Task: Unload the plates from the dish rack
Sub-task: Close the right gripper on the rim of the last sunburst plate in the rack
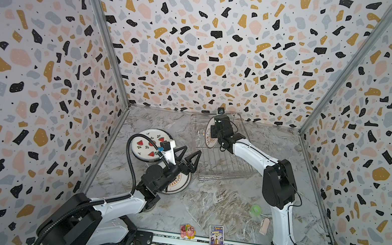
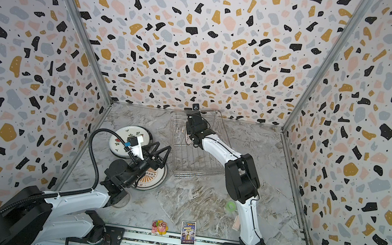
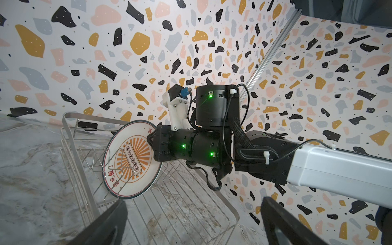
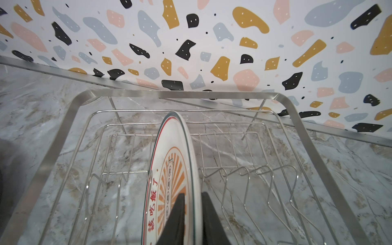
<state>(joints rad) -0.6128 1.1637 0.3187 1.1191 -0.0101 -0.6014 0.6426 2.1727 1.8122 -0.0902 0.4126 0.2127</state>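
Sunburst plate (image 4: 169, 169) stands on edge in the rack (image 4: 70, 118), its near rim between the closing jaws of the right gripper (image 4: 193, 194), wire prongs (image 4: 246, 180) crowding close on both sides of it, while the left gripper (image 1: 192, 150) hangs wide open and empty above a flat plate (image 1: 181, 185) just outside the rack.

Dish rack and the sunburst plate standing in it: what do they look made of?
The dish rack looks like stainless steel: thin bent wire under a flat band rim, silvery with a soft brushed sheen. The sunburst plate is probably glazed ceramic: glossy white, with printed orange rays and red characters and a thin coloured rim line. Looks alone cannot rule out melamine.
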